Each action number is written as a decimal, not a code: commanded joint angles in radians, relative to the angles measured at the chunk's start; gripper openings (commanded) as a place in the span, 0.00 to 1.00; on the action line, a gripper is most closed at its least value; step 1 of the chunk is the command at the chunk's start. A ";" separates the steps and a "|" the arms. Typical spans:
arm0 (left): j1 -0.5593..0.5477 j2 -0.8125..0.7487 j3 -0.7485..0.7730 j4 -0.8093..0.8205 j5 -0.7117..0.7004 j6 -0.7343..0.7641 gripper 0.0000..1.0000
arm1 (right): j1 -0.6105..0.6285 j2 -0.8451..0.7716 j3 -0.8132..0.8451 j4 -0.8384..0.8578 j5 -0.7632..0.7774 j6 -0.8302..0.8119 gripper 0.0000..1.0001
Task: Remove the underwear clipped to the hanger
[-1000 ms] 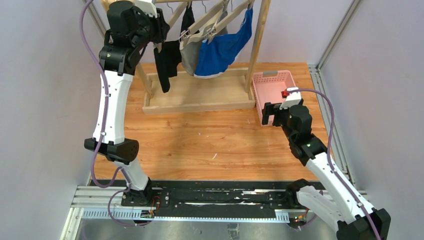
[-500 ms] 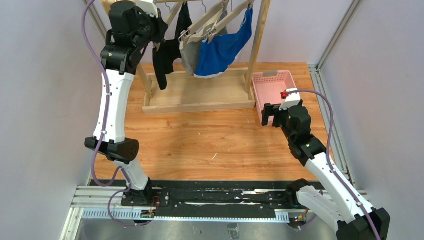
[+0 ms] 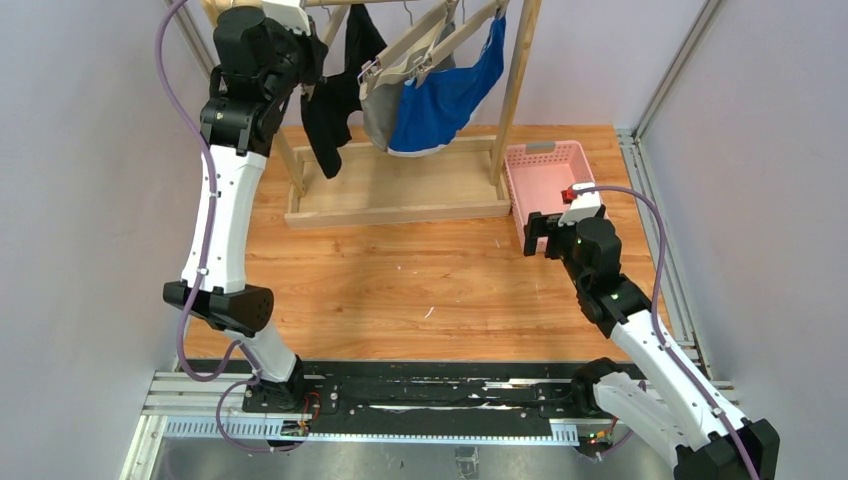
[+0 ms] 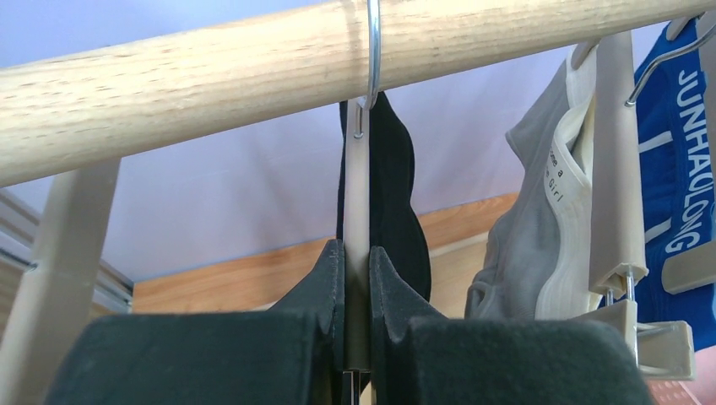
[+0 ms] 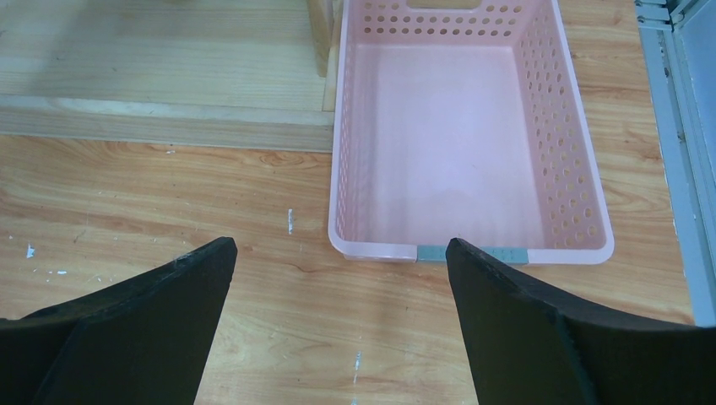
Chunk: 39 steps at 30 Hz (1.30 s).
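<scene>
Left pincer [image 4: 356, 249], wrist view: the two dark fingers [image 4: 325, 291] were pressed together on the pale bar of a hanger [image 4: 356, 186], one finger on each flat face, with no gap visible on either side. The wire hook of this hanger sat over the wooden rail [image 4: 211, 59]. The black briefs [image 4: 397, 194] hung just behind the pinched bar; their clips could not be seen. To the right hung the grey briefs [image 4: 532, 228], on a second pale hanger, and beyond them the blue briefs [image 3: 450, 95], both off the tabletop [image 5: 127, 186].

Top view: the left arm reached up to the left end of the rail, and the black briefs drooped below the pincer, over the rack base [image 3: 395, 195]. The three garments hung side by side, black at left, grey in the middle, blue at right.

Right pincer [image 5: 339, 245], wrist view: the fingers were spread wide and held nothing. It hovered over the tabletop, pointing at the near wall of the pink basket [image 5: 557, 126], which stood just right of the rack base.
</scene>
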 commanded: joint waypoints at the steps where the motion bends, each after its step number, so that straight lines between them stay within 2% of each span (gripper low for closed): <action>1: 0.005 -0.082 -0.040 0.115 -0.040 0.011 0.00 | 0.019 -0.021 -0.021 0.045 0.021 -0.014 0.98; 11: 0.004 -0.171 -0.155 0.139 -0.044 0.021 0.00 | 0.018 0.004 -0.035 0.072 0.038 -0.005 0.98; 20: 0.004 -0.322 -0.362 0.142 -0.053 0.029 0.00 | 0.019 0.063 -0.016 0.083 0.074 0.007 0.97; 26: 0.004 -0.466 -0.566 0.098 0.000 -0.002 0.00 | 0.018 0.139 0.024 0.077 0.049 0.027 0.97; 34: 0.002 -0.722 -0.929 0.001 0.065 -0.017 0.00 | 0.019 0.239 0.111 0.071 -0.047 0.021 0.92; 39: -0.002 -0.821 -1.078 -0.088 0.198 -0.036 0.00 | 0.019 0.294 0.157 0.072 -0.141 0.017 0.90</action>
